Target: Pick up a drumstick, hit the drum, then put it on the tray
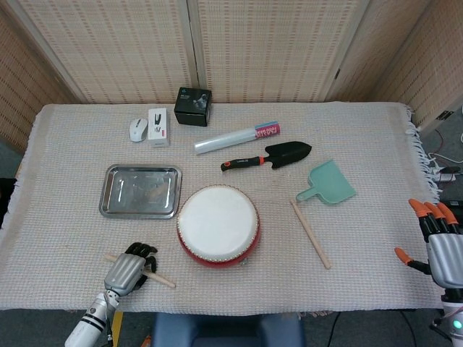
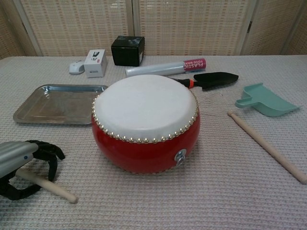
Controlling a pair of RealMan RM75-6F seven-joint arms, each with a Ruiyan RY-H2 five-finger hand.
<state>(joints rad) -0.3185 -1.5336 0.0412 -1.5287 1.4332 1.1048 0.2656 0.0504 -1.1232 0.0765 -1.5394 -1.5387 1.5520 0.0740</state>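
Two drumsticks are on the desk. One drumstick [image 2: 48,184] lies near the front left corner, under your left hand [image 1: 129,269], whose dark fingers [image 2: 45,152] curl around it; the stick is angled, with one end pointing to the front edge. The other drumstick [image 1: 310,233] lies free to the right of the drum [image 1: 218,225], which stands near the middle of the front edge.

I judge the stick to be light, stiff wood, smooth and round, so it can roll or slip inside a loose hold. You should close firmly near its back end, so that a long part stays free to reach the drum skin.

The tray [image 1: 108,203], shallow and made of metal, sits just behind your left hand, near the left edge, and nothing lies in it. Your right hand [image 1: 440,242] hangs off the right edge with fingers spread, holding nothing.
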